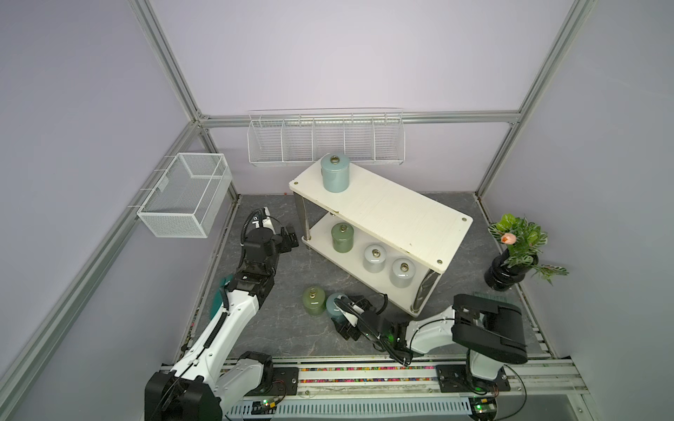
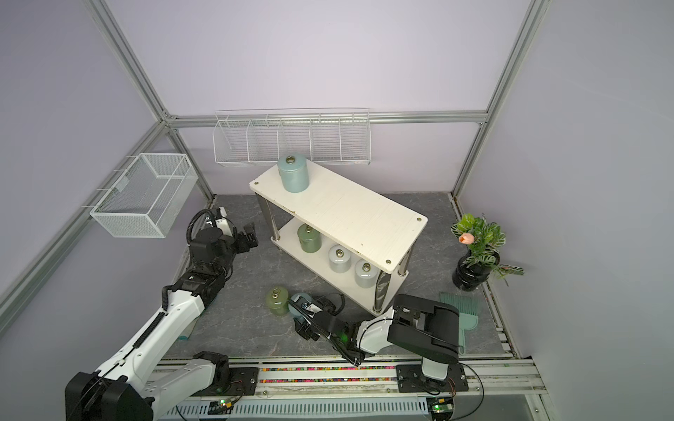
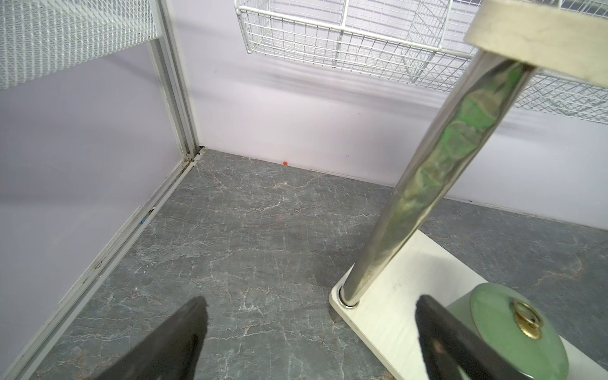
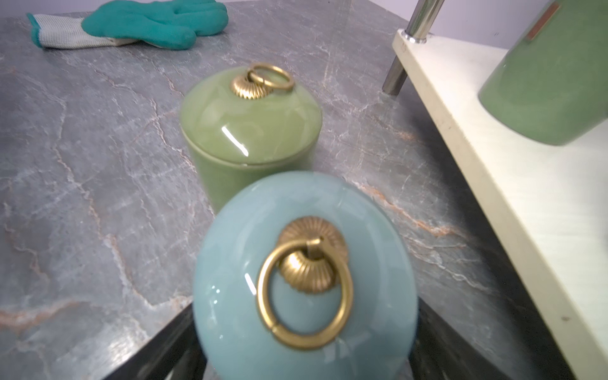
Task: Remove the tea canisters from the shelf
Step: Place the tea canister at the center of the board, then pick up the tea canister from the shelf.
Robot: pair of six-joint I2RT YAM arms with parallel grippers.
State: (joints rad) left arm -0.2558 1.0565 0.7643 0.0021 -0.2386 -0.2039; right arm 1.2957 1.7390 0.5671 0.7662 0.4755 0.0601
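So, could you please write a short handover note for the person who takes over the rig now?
Left gripper: open, empty, beside the olive canister on the shelf's lower tier.
Right gripper: jaws around the light blue canister on the table; grip unclear.
Done: that one and a green canister stand off the shelf.
To do: four, the olive one, two grey-white canisters below, one blue canister on top.
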